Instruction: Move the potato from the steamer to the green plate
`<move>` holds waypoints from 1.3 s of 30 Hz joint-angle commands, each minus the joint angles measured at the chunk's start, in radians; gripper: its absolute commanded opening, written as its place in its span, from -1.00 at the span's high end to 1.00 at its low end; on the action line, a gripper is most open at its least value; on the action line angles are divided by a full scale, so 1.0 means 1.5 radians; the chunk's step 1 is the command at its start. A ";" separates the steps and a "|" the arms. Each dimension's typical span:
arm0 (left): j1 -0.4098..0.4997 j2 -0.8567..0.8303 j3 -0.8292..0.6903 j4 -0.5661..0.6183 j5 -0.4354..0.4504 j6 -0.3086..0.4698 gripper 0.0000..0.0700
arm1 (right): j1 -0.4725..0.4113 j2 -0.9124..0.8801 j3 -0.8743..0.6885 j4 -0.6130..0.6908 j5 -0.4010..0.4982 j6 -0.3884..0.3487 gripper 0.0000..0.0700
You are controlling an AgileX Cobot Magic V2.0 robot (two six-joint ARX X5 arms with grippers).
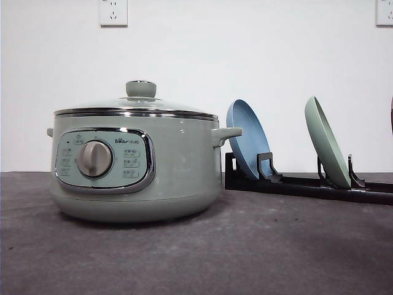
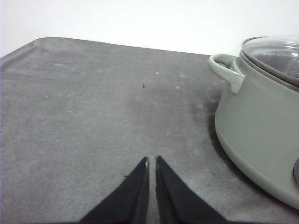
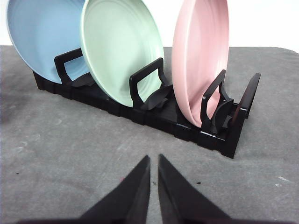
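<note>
Potato cannot be seen from outside: the large round pale sage-green steamer (image 1: 138, 169) stands closed on the dark grey table (image 1: 258, 252), its domed glass lid (image 1: 136, 103) with a green knob seated on the chrome rim, so whatever lies inside stays hidden. On the pot's front a chrome-framed control panel carries a silver dial, and a small handle sticks out on each side.

To the right of the steamer, near its right handle, a long black plastic plate rack (image 1: 307, 183) rests on the table. A round blue plate (image 1: 247, 140) leans in the slot nearest the pot. Further right along the rack, well apart from the pot, the wide shallow pale mint-green plate (image 1: 326, 142) stands on edge, tilted back against its bracket. In the right wrist view a pale pink plate (image 3: 200, 56) stands in the next slot beyond the green one.

In the left wrist view the left gripper (image 2: 152, 161) sits low over bare table beside the steamer, its black fingers drawn almost together with only a thin slit between them and nothing held. The right gripper (image 3: 154, 158) faces the rack, near it but apart, fingers likewise nearly touching and empty.
</note>
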 commanded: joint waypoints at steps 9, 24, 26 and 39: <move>0.000 -0.001 -0.013 -0.001 0.008 -0.011 0.97 | 0.000 -0.002 -0.003 0.036 -0.039 0.063 0.95; -0.033 0.112 0.126 0.113 0.047 -0.183 0.97 | 0.022 0.062 0.166 0.013 -0.052 0.233 0.99; -0.033 0.163 0.182 0.104 0.048 -0.182 0.97 | 0.022 0.091 0.215 -0.011 -0.058 0.248 0.99; -0.052 0.467 0.587 -0.051 0.164 -0.151 0.97 | 0.022 0.296 0.519 -0.170 -0.249 0.250 0.99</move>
